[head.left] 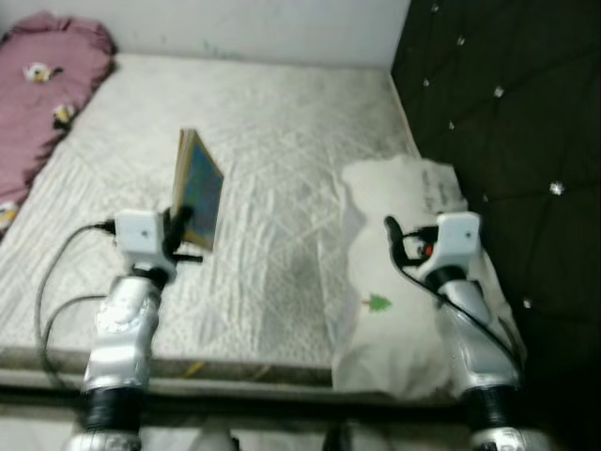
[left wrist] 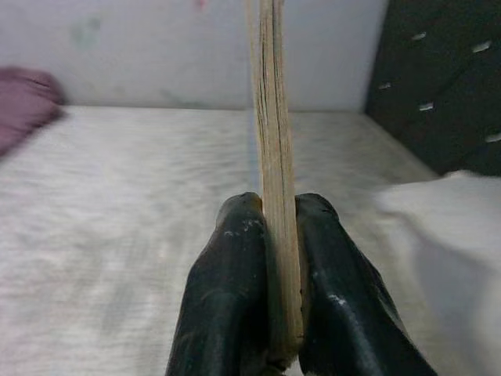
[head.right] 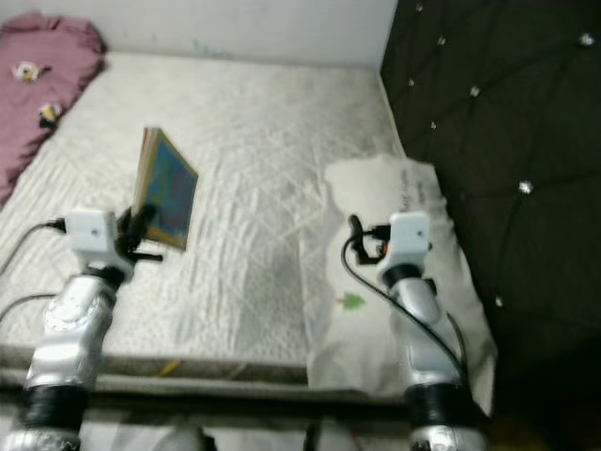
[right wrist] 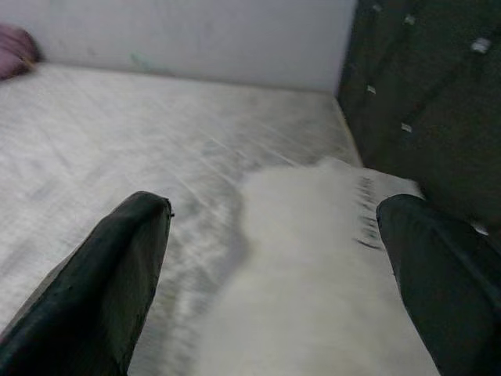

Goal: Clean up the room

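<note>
while left tool (left wrist: 274,313) clamps book (head.left: 197,188), pillow (head.left: 404,272) lies beside.

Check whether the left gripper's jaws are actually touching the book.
Touching. In the left wrist view, both black jaws of the left gripper press against the two faces of the book, edge-on between them, with no gap.
</note>
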